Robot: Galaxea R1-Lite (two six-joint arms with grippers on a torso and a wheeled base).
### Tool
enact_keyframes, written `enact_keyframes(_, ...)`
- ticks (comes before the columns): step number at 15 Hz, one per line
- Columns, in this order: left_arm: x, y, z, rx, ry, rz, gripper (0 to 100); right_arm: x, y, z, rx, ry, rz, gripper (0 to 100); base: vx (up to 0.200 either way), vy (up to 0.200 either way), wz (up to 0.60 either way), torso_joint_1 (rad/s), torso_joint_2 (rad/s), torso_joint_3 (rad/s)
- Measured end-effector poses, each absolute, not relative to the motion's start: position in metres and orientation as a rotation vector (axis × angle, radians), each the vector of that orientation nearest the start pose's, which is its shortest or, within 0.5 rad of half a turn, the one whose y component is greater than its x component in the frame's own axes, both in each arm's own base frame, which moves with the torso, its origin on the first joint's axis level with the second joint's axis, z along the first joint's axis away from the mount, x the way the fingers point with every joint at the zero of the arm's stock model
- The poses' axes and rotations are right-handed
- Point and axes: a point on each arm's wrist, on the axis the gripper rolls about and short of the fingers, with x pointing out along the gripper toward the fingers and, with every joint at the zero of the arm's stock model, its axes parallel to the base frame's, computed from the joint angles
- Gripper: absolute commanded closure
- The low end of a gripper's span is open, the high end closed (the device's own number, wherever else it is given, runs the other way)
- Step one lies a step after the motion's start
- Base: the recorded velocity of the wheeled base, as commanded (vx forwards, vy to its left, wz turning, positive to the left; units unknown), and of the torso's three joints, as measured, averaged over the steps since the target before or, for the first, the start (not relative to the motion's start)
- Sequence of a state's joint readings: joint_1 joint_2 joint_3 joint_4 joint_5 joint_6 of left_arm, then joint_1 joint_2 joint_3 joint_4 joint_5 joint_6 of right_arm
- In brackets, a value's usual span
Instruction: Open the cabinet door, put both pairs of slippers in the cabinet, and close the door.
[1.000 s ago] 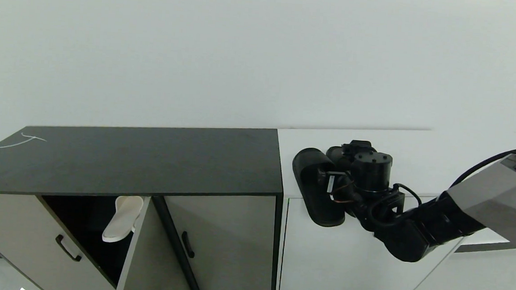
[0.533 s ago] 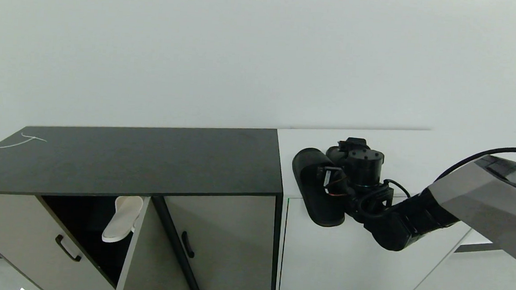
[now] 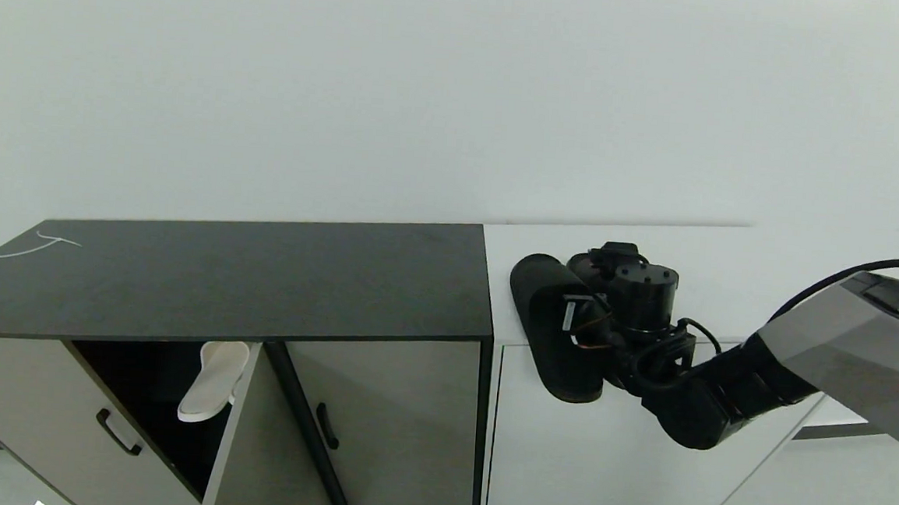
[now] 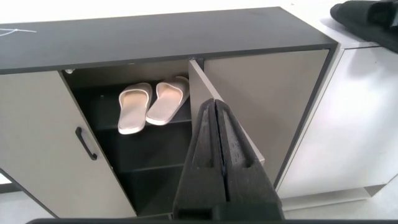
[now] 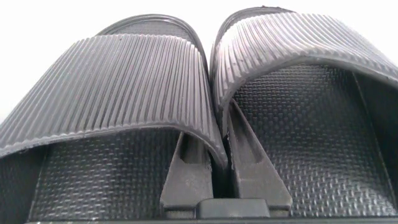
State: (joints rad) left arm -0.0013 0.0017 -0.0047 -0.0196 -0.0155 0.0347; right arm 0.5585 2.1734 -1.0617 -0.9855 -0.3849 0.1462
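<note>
We see a plain pale wall (image 3: 459, 89) across the upper frame, a white unit (image 3: 608, 465) at lower right, and light floor (image 3: 832, 502) in the bottom right corner.

A black-topped cabinet (image 3: 221, 278) fills the view from seven to nine o'clock. One of its doors (image 3: 243, 443) stands open on a dark compartment where a white slipper (image 3: 215, 379) leans tilted. At three o'clock from it stands a white cabinet (image 3: 561, 462). At that cabinet's top front edge the right gripper (image 3: 578, 323) reaches into the black slippers (image 3: 547, 321), and the near slipper's six o'clock end overhangs the front.
</note>
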Motion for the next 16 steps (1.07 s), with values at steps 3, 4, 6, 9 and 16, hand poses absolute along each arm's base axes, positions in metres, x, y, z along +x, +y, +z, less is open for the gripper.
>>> enact_keyframes(3,-0.023,0.0,0.079,0.034,-0.023,-0.017,100,0.294,0.198,0.126,0.083,0.148,0.379,100,0.0,0.0,0.0,0.0,0.0,0.0)
enact_keyframes(4,-0.023,0.0,0.079,0.034,-0.022,-0.017,100,0.269,0.194,0.137,0.083,0.138,0.458,100,-0.2,0.0,0.0,0.002,0.01,0.002)
enact_keyframes(6,-0.023,0.0,0.079,0.035,-0.022,-0.017,100,0.217,0.182,0.151,0.073,0.122,0.605,100,-0.2,0.0,0.0,0.005,0.0,0.0)
enact_keyframes(9,-0.023,0.0,0.079,0.034,-0.022,-0.016,100,0.175,0.168,0.161,0.069,0.092,0.713,100,-0.2,0.0,0.0,-0.014,0.0,0.004)
enact_keyframes(16,-0.023,0.0,0.079,0.032,-0.023,-0.017,100,0.147,0.163,0.166,0.066,0.073,0.871,100,-0.057,0.0,0.0,-0.001,0.0,0.001)
